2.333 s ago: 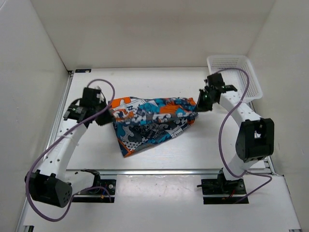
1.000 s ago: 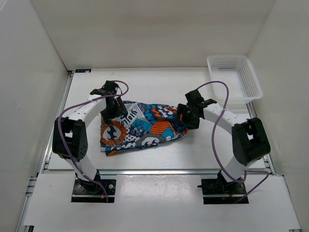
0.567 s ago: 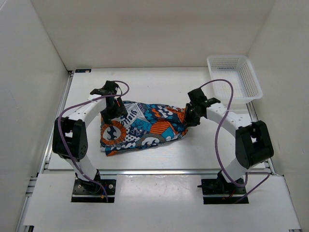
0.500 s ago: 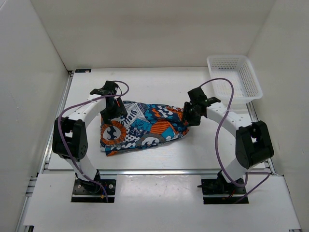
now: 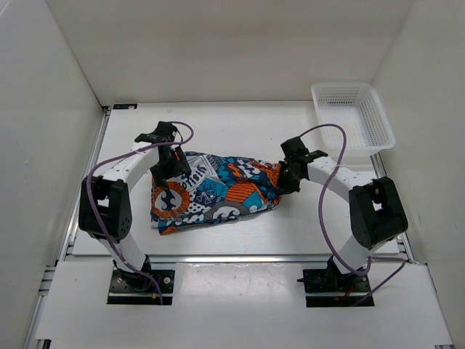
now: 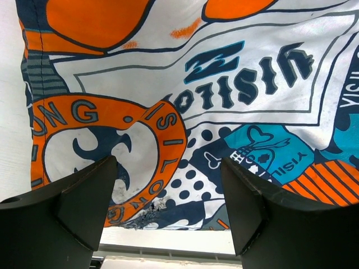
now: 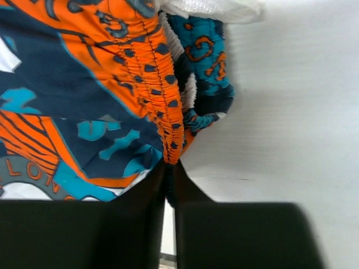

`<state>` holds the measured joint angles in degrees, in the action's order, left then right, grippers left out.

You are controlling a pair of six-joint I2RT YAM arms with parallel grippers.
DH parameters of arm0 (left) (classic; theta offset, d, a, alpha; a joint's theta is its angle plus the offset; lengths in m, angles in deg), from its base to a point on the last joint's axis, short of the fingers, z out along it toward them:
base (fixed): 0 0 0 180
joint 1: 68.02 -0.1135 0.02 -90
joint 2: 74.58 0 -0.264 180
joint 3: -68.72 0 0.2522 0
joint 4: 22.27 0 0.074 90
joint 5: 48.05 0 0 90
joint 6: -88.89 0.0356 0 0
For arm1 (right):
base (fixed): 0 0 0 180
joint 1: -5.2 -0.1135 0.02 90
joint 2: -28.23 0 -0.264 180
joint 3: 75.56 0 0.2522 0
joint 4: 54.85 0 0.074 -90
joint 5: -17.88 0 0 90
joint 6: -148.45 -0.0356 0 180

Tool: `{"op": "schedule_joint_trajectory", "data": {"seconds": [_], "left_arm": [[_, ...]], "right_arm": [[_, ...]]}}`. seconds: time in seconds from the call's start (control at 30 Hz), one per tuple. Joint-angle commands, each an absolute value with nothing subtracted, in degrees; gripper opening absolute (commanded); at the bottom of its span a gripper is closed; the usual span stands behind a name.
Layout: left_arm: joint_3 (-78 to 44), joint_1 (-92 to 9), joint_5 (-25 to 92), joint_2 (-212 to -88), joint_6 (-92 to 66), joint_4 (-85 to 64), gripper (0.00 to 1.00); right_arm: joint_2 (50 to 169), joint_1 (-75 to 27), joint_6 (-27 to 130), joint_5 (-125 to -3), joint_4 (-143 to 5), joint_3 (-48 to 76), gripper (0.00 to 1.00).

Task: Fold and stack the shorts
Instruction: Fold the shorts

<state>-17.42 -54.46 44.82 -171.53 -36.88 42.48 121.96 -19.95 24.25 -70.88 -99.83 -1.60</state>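
The printed shorts point(image 5: 214, 190) lie bunched across the middle of the white table, orange, turquoise, navy and white. At their right end my right gripper point(image 5: 282, 185) is shut on the orange gathered waistband point(image 7: 168, 134), which runs straight into the closed jaws point(image 7: 170, 174). Over the left end of the shorts point(image 6: 185, 101) hovers my left gripper point(image 5: 166, 174), open, with only fabric showing in the wide gap between its fingers point(image 6: 84, 196).
A white mesh basket point(image 5: 352, 116) stands at the back right corner of the table. White walls close in the left, back and right sides. A metal rail point(image 5: 240, 258) runs along the near table edge.
The right gripper has closed on the waistband at the right end of the shorts. The left arm and the shorts have stayed where they were over the last second.
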Motion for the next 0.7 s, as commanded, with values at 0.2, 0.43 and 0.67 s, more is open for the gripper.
{"op": "schedule_joint_trajectory", "data": {"seconds": [0.2,0.43,0.67], "left_arm": [[-19.92,-54.75,45.73,-169.59,-36.26,43.09,0.85],[-21.15,-54.75,45.73,-169.59,-36.26,43.70,0.85],[-21.68,-54.22,45.73,-171.44,-36.26,43.70,0.85]], "right_arm": [[118.32,-20.46,31.02,-77.29,-103.15,11.14,0.00],[122.52,-19.94,38.67,-79.86,-100.87,17.12,0.00],[135.52,-18.35,39.73,-85.04,-98.75,21.43,0.32]]}}
